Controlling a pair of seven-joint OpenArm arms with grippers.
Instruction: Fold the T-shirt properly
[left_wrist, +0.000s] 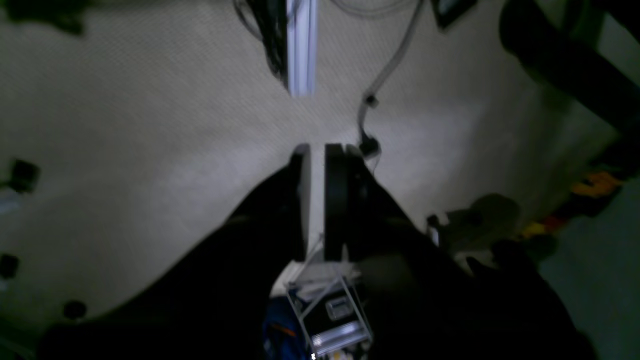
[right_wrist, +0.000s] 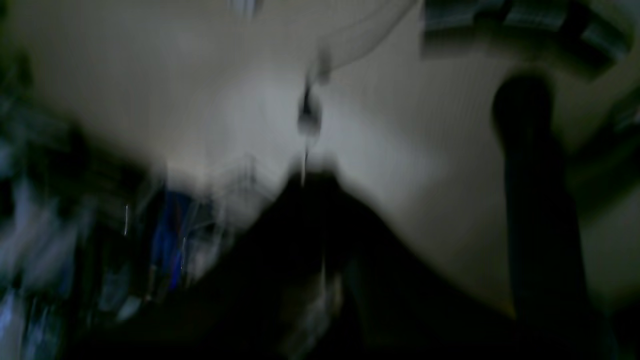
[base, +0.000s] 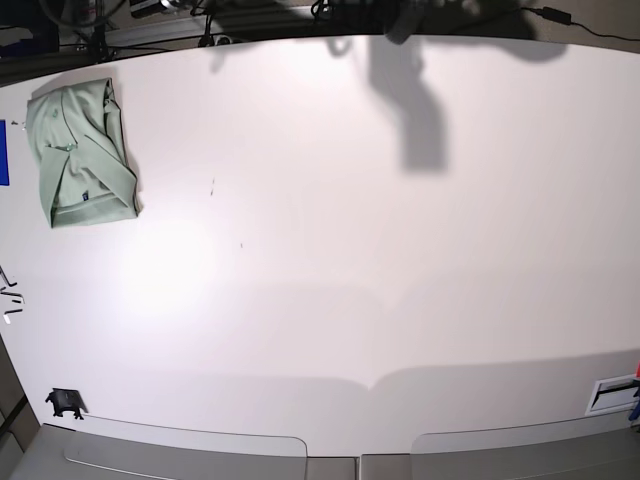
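Note:
The T-shirt (base: 80, 155) is pale sage-green and lies folded into a compact rectangle at the far left corner of the white table (base: 330, 250), with a tiny dark tag on its lower part. Neither gripper shows in the base view; only arm shadows fall on the table's far edge. In the left wrist view, my left gripper (left_wrist: 317, 200) has its dark fingers (left_wrist: 337, 200) standing almost together with nothing between them, away from the shirt. The right wrist view is heavily blurred; my right gripper (right_wrist: 320, 220) is only a dark shape there. The shirt is in neither wrist view.
A small black clip (base: 64, 402) sits at the table's front left corner. A blue object (base: 3, 152) is at the left edge and a white label (base: 612, 392) at the right edge. Cables (left_wrist: 385, 75) and a metal rail (left_wrist: 300, 45) hang beyond the left gripper.

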